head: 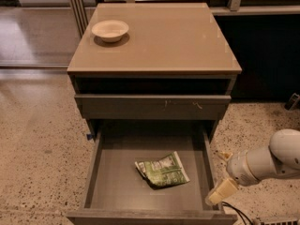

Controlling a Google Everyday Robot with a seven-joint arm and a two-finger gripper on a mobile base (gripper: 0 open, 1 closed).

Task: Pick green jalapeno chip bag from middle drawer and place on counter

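Note:
The green jalapeno chip bag (162, 170) lies crumpled on the floor of the open middle drawer (112, 191), a little right of centre. The tan counter (164, 36) tops the dark grey cabinet above it. My gripper (221, 191) hangs at the end of the white arm just outside the drawer's right wall, low and near its front corner, to the right of the bag and apart from it. One pale finger (222, 192) points down-left toward the drawer.
A white bowl (110, 30) stands on the counter's back left. A closed drawer front with pale scratch marks (152, 106) sits above the open drawer. Speckled floor lies on both sides. Dark cables (239, 212) trail under the arm.

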